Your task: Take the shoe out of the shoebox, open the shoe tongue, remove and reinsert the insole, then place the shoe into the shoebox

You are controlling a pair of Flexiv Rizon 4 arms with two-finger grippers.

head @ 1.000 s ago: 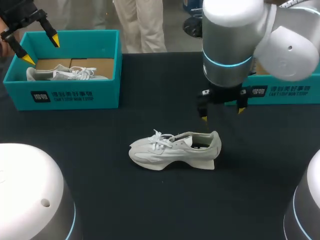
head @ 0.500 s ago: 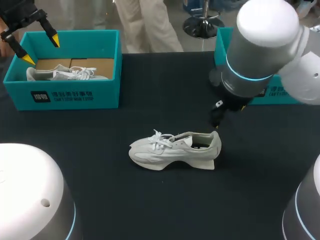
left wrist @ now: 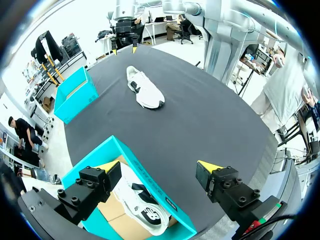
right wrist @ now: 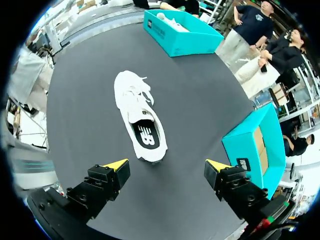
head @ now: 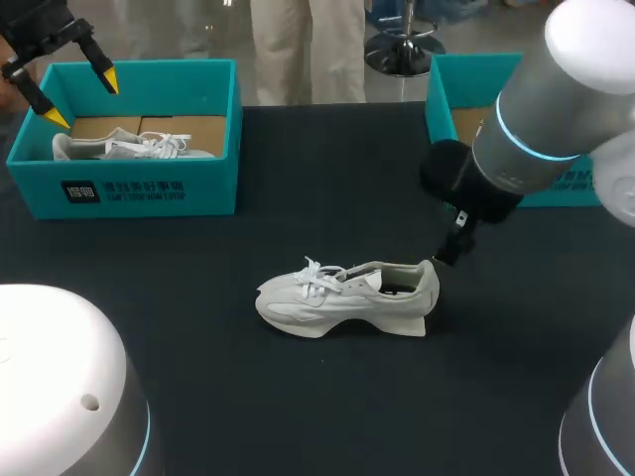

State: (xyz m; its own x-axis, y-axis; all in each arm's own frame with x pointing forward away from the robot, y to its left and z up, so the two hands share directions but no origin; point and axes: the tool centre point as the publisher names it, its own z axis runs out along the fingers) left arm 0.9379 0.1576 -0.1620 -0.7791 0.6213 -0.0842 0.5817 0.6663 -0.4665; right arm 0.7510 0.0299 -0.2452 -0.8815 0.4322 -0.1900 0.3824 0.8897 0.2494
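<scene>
- left shoebox [head: 203,188]: white logo and two lines of print on front wall
- right shoebox [right wrist: 240,147]: small white print on its wall
- insole [right wrist: 146,136]: white logo

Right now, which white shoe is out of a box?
The shoe on the black table, just ahead of the right claw. The other shoe lies inside the teal shoebox beneath the left claw.

Head overhead, wrist cams on shoe [head: 342,297]
</scene>
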